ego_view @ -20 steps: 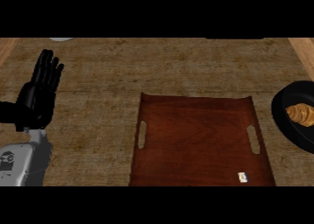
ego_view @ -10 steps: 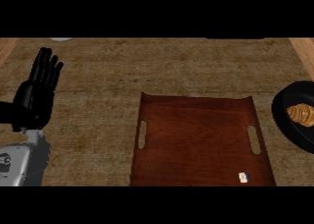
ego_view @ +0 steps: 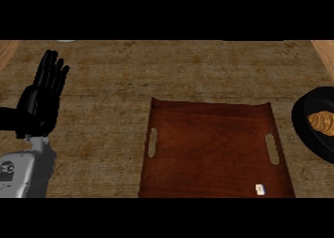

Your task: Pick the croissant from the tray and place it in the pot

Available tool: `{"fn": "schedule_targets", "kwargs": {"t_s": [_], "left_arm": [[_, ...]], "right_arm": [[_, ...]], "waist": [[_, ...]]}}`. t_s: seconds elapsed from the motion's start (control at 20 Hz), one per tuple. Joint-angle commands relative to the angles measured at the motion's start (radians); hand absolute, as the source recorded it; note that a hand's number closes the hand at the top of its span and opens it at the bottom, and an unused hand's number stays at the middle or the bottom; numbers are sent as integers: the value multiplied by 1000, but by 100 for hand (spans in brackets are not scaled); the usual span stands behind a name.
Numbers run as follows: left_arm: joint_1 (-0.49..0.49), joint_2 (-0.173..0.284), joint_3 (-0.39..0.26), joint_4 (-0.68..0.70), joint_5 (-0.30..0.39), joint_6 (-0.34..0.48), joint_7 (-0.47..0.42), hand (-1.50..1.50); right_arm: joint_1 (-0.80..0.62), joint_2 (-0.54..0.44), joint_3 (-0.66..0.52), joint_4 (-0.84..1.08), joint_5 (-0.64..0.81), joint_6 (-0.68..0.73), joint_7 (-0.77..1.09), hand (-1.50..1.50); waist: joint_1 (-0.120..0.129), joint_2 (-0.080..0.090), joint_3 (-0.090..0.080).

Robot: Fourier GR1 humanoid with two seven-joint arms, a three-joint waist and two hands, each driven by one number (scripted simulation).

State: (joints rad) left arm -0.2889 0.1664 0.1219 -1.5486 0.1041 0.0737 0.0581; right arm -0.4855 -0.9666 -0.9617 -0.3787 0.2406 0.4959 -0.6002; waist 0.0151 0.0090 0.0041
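Over the worktop's (ego_view: 197,69) left side, the left robot hand (ego_view: 42,100) stands open, fingers straight up, holding nothing. Right of it lies the brown tray (ego_view: 214,148), apart with bare woven surface between. Far right, the croissant (ego_view: 325,122) sits inside the black pot (ego_view: 308,128).
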Motion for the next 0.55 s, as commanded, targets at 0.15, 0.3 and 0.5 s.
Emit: {"fn": "schedule_targets", "kwargs": {"t_s": [0.15,0.3,0.5], "left_arm": [[-38,3,16,22,4,10,5,0],[-61,-2,4,45,-4,13,19,0],[-26,4,15,-11,15,7,32,0]], "right_arm": [[43,-104,-30,123,-31,47,-74,-150],[71,-110,-35,127,-39,61,-108,-150],[134,-139,-47,144,-54,89,-129,-150]], "waist": [[5,5,3],[-1,8,6],[0,3,8]]}}
